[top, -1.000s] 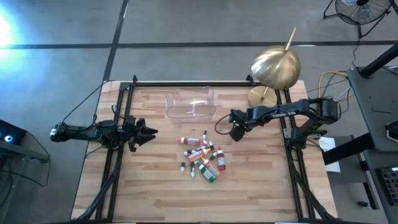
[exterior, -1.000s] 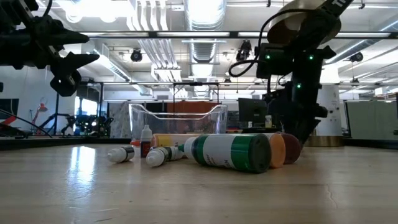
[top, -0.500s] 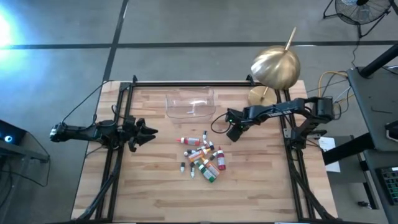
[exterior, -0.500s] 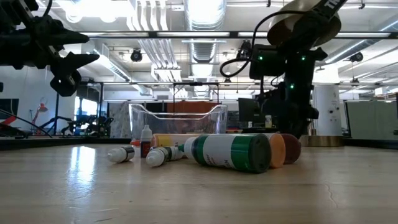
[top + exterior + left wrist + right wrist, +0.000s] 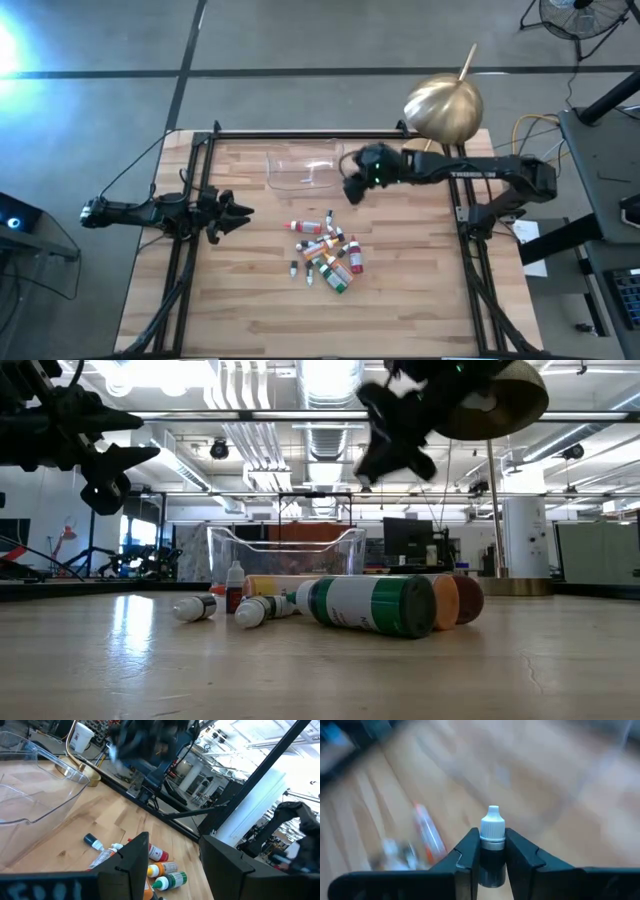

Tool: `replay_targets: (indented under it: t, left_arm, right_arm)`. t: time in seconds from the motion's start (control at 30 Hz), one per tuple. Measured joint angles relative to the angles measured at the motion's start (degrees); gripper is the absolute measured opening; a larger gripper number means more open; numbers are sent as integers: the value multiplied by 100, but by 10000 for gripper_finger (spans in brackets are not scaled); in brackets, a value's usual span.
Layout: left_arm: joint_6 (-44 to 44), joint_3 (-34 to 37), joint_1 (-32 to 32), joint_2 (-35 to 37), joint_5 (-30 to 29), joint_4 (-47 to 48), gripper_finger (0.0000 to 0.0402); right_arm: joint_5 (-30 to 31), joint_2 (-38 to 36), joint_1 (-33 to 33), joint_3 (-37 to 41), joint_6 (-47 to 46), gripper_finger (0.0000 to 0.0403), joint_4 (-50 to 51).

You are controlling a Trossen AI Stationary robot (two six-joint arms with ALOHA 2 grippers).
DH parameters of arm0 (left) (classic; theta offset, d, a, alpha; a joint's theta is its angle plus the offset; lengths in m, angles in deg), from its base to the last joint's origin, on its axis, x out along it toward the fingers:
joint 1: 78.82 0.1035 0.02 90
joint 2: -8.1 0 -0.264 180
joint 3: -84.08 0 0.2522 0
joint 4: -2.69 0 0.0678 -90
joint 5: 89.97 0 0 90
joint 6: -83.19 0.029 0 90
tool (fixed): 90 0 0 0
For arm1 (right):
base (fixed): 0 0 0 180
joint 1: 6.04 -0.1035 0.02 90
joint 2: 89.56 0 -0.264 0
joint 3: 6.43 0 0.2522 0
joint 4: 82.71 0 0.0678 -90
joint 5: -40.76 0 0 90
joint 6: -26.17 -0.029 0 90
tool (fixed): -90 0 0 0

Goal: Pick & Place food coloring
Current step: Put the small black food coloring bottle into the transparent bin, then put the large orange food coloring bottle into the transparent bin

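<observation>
The right gripper (image 5: 492, 862) is clamped on a dark food coloring bottle (image 5: 492, 851) with a white cap, the bottle standing upright between the two dark fingers (image 5: 466, 855) so that cap and neck rise above them. Seen from above, this right gripper (image 5: 352, 186) hangs over the tabletop (image 5: 250, 300) toward its far edge, just beside the right end of the clear plastic tray (image 5: 305, 166), with the arm reaching in from the right edge. From table height it (image 5: 392, 435) shows high in the air, well above the wood. The rest of the food coloring bottles (image 5: 327, 250) lie in a loose cluster near the middle of the tabletop, nearer than the tray: red, orange, green and dark ones, most on their sides and several touching. In the low view a green-and-white bottle (image 5: 372, 604) lies closest, with an orange one touching its end and smaller white-capped ones (image 5: 256, 610) beside it; the tray (image 5: 285, 555) stands behind them. The left gripper (image 5: 234, 212) waits over the left edge of the tabletop, about midway along it, its fingers (image 5: 131, 865) standing apart with nothing between them, pointing toward the cluster. A brass-coloured dome on a stand (image 5: 443, 108) sits by the far right corner.
</observation>
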Motion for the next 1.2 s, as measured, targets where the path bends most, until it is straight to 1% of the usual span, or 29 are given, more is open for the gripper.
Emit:
replay_targets:
  t: [0.1, 0.2, 0.37, 0.47, 0.6, 0.67, 0.73, 0.87, 0.93, 1.03, 1.2]
  left_arm:
    - [-2, 0, 0, -2, -1, 0, 149]
    - [-2, 1, 0, -1, -2, 0, 149]
    - [0, 1, 0, -1, -2, 0, 149]
    - [-1, 1, 0, -2, -2, 0, 149]
    - [0, 2, 0, -2, 0, 0, 149]
    - [0, 1, 0, -2, -2, 0, 149]
    - [-2, 0, 0, -1, -2, 0, 149]
    - [-2, 0, 0, -2, 0, 0, 149]
    - [0, 0, 0, -2, -1, 0, 149]
    - [-2, 0, 0, -2, -2, 0, 149]
    - [-1, 0, -1, -2, 0, 2, 149]
  right_arm:
    - [-99, 294, 131, -605, 295, 73, -63]
    - [-60, 653, 206, -1218, 445, 113, 204]
    - [924, 1055, 230, -2092, 1015, 197, 996]
    - [989, 1017, 144, -2385, 1726, 235, 863]
    - [941, 839, -134, -2571, 2554, 267, 614]
    - [916, 820, -220, -2595, 2694, 275, 723]
    - [862, 813, -250, -2594, 2704, 277, 1068]
    - [191, 875, -274, -2453, 2502, 273, 1999]
    - [22, 960, -379, -2234, 2437, 269, 2417]
    - [1, 1006, -561, -1810, 2321, 265, 2651]
    - [-1, 993, -772, -1040, 1634, 257, 2967]
